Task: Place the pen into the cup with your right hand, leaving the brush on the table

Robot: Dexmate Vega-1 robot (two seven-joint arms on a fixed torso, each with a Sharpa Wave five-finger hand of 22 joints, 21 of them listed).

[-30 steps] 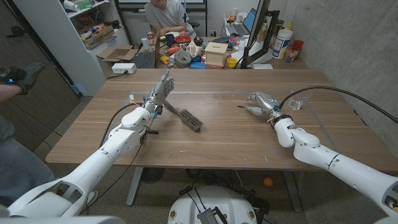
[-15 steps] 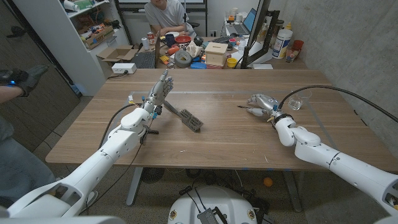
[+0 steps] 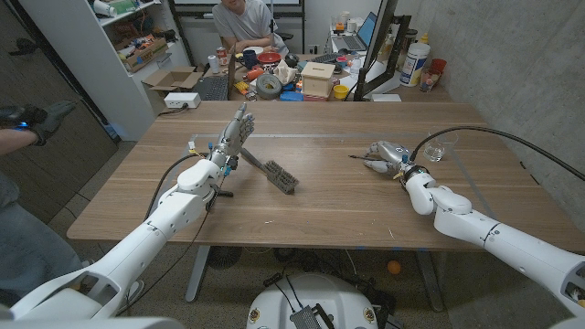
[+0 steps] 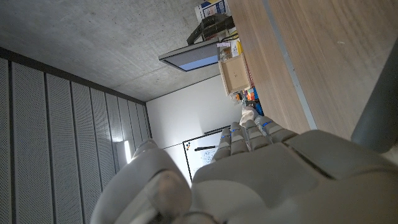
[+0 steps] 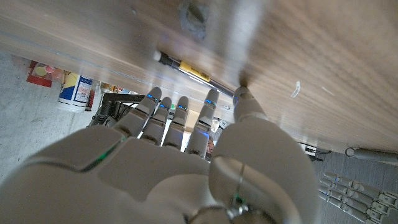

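The pen (image 3: 359,158) lies on the wooden table (image 3: 320,206), its dark tip sticking out from under my right hand (image 3: 390,153). In the right wrist view the pen (image 5: 186,70) shows a yellow band and rests on the wood. My right hand (image 5: 186,162) reaches over it with fingers spread and the thumb tip at the pen's end, not closed around it. A small clear cup (image 3: 435,151) stands just right of that hand. The grey brush (image 3: 274,173) lies mid-table. My left hand (image 3: 236,135) stands upright beside the brush handle, fingers apart and holding nothing.
A black cable (image 3: 484,132) arcs over the table's right side. Behind the far edge is a cluttered desk with a tape roll (image 3: 268,86), a box (image 3: 318,79) and a seated person (image 3: 242,23). A person's gloved hand (image 3: 27,117) shows at the left edge.
My right hand has lowered slightly toward the pen. The pen, brush, cup and left hand have stayed where they were.
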